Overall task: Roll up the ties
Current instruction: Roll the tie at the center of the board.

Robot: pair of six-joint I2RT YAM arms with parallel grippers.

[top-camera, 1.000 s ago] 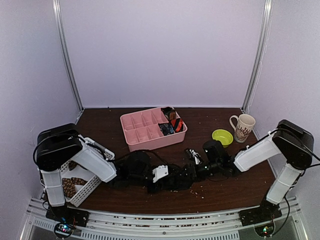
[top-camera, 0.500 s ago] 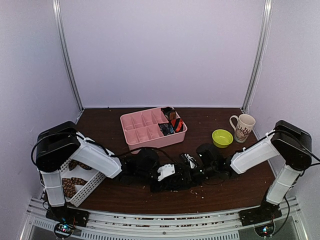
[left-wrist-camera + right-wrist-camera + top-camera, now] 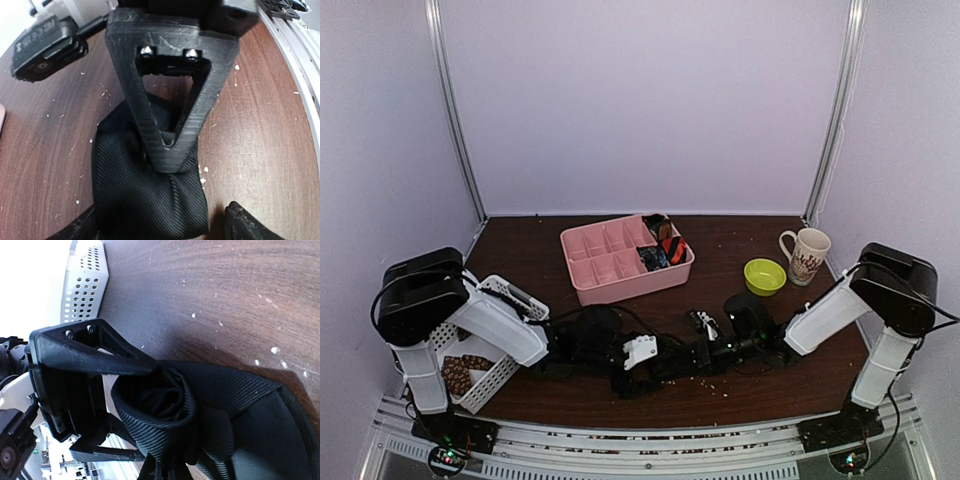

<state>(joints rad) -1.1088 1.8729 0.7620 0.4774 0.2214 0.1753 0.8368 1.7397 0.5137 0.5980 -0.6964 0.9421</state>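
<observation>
- A white perforated basket [image 3: 498, 380] sits at the front left corner of the table [image 3: 740, 235], with brown patterned ties [image 3: 465, 372] lying inside it.
- The left gripper [image 3: 160, 227] reaches low over the table toward the middle. Its fingers [image 3: 245, 222] are spread wide, one on either side of the black tie, and are not clamped on it.
- A pink divided tray [image 3: 605, 287] stands behind the arms at mid-table. Rolled ties [image 3: 665, 245], one dark and one orange-striped, fill its right-hand compartments.
- The black tie [image 3: 145, 200] lies bunched on the wood at front centre, between the two grippers. One end is curled into a loose roll.
- The right gripper [image 3: 170, 157] comes in from the opposite side with its fingers pressed together and its tip down on the tie's folds. I cannot tell whether any fabric is caught between them.
- A green bowl [image 3: 765, 274] sits to the right.
- A patterned mug [image 3: 807, 254] stands just beside the bowl, farther right.
</observation>
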